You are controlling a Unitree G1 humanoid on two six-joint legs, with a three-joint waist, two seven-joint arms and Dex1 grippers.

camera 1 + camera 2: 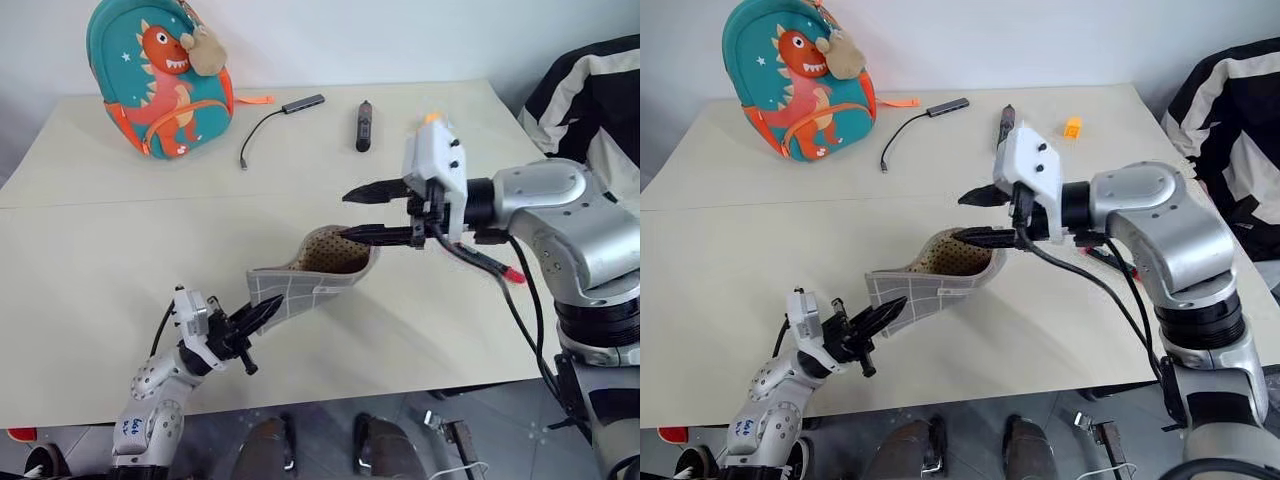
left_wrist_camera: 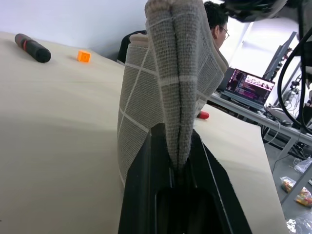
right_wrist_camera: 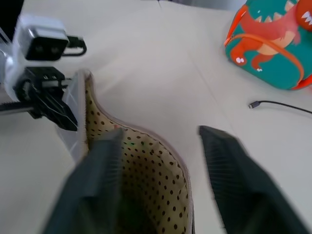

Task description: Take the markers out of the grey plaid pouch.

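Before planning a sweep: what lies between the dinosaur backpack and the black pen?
In the left eye view, a black cable with its grey adapter lies between the backpack and pen.

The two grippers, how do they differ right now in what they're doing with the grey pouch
The left gripper is shut on one end of the grey plaid pouch, holding it up off the table; the right gripper is open, holding nothing. The left sits low near the table's front edge; the right hovers higher, at the pouch's open mouth, one finger over the dotted tan lining. Both have two black fingers.
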